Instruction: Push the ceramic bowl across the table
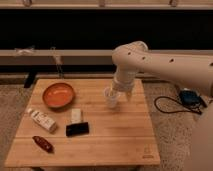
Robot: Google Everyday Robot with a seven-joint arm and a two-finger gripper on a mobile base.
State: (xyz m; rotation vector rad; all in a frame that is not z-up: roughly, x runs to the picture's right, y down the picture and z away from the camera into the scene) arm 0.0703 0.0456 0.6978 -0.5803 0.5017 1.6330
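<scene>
Low rectangular bench of light wooden slats (pixel 120 142), seen from its near side, with the robot's large white arm (pixel 165 62) reaching in from the right over the far edge. The task's thing, the round, shallow orange-red ceramic bowl with a darker rim (pixel 58 95), sits at the far left of the bench top, well apart from the arm. The pincer (pixel 119 96) hangs low over the far middle of the bench, just beside or touching a small whitish translucent cup (pixel 109 99); we cannot tell which, nor whether the part-open pincer is holding anything. We judge the chief hazard to be this cup: it stands between pincer and bowl, so a direct sweep leftward would tip or drag it. The bowl lies close to the left and far edges, and a push in either direction could send it off the bench. A push toward the near left meets the white bottle lying on its side (pixel 42 120), and one toward the near right the flat black rectangular block (pixel 77 129) and the small pale block (pixel 76 115). A contact set too high on the sloping wall may ride over the rim rather than drive the bowl. The small dark red object (pixel 43 143) lies near the front left, out of the likely path.
</scene>
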